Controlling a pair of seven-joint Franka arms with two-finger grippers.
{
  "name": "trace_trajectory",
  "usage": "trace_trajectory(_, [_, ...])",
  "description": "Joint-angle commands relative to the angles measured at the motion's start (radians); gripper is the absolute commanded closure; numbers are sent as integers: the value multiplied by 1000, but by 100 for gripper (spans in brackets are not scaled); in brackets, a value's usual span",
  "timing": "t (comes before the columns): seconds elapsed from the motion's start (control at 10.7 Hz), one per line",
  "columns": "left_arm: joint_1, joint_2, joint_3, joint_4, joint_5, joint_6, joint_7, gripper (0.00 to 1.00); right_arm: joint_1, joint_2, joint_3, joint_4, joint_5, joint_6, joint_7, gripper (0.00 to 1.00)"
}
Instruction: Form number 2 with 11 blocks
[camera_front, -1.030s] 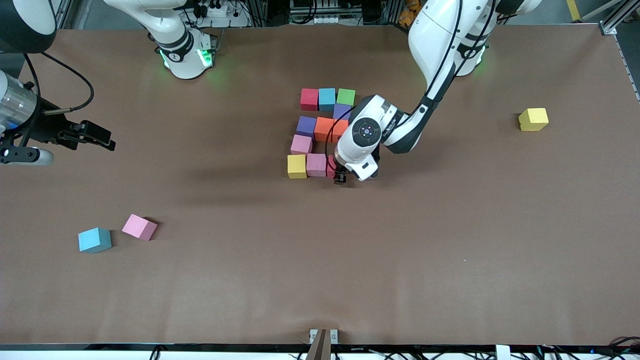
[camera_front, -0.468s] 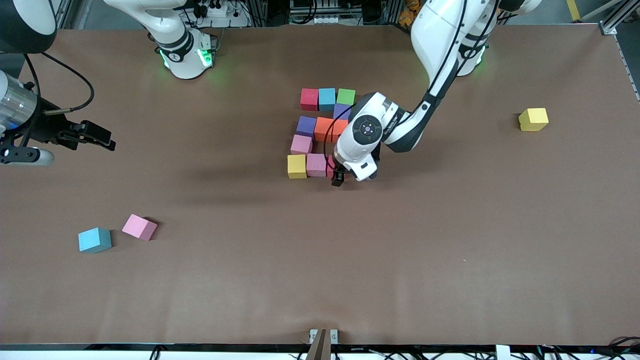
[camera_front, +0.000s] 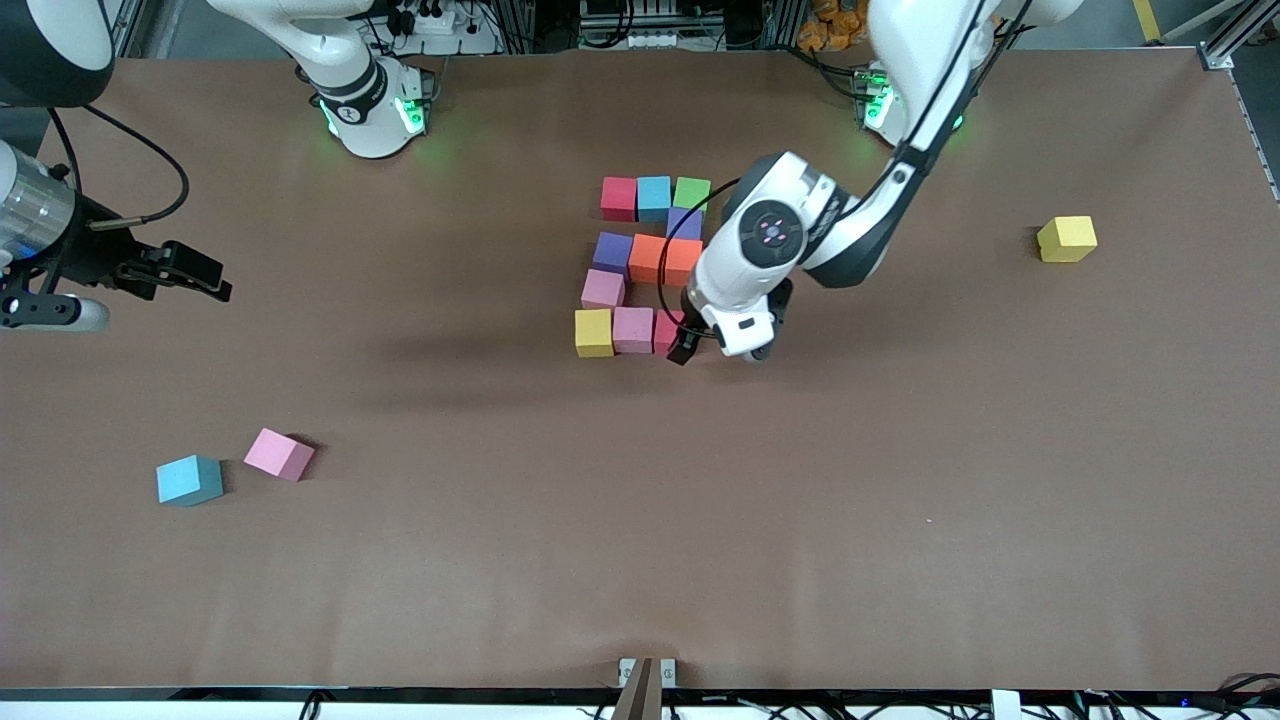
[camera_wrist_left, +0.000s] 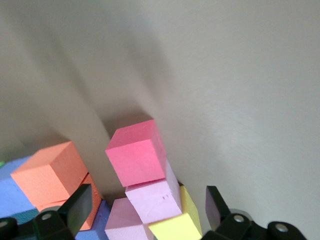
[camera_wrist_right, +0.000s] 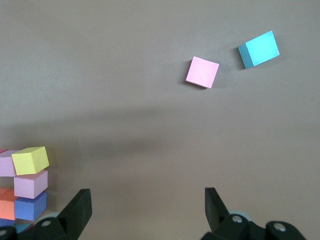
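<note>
Several blocks form a cluster mid-table: red (camera_front: 619, 198), light blue (camera_front: 654, 197) and green (camera_front: 692, 192) in the row farthest from the front camera, then purple (camera_front: 684, 222), purple (camera_front: 612, 251), two orange (camera_front: 648, 257), pink (camera_front: 603, 289), and a nearest row of yellow (camera_front: 593, 332), pink (camera_front: 632, 329) and hot pink (camera_front: 667, 332). My left gripper (camera_front: 722, 352) is open and empty, well above the table beside the hot pink block (camera_wrist_left: 136, 152). My right gripper (camera_front: 190, 272) waits open over the right arm's end of the table.
Loose blocks: a yellow one (camera_front: 1066, 239) toward the left arm's end, a pink one (camera_front: 279, 454) and a light blue one (camera_front: 189, 480) toward the right arm's end, both also in the right wrist view, pink (camera_wrist_right: 202, 72) and light blue (camera_wrist_right: 258, 49).
My left gripper has lifted off the hot pink block and shifted toward the left arm's end, leaving that block in the nearest row. The right arm has not moved.
</note>
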Motion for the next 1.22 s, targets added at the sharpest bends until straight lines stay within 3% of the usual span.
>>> trace_trajectory(0.0, [39, -45, -39, -15, 178, -15, 143, 0, 12, -7, -6, -5, -20, -6, 13, 0])
trace_trajectory(0.19, [92, -80, -73, -9, 320, -36, 247, 0, 12, -7, -6, -5, -20, -6, 13, 0])
trace_trajectory(0.56, [200, -183, -73, -9, 319, -122, 659, 0, 10, -7, -6, -5, -20, -7, 13, 0])
trace_trajectory(0.66, [231, -229, -71, -9, 314, -178, 702, 0, 10, -10, -6, -5, -20, -7, 13, 0])
trace_trajectory(0.84, [298, -310, -62, -7, 290, -276, 966, 0, 12, -7, -6, -5, -20, -9, 13, 0])
trace_trajectory(1.12, [353, -381, -44, 12, 271, -373, 1139, 0, 12, -7, -6, -5, -20, -9, 13, 0])
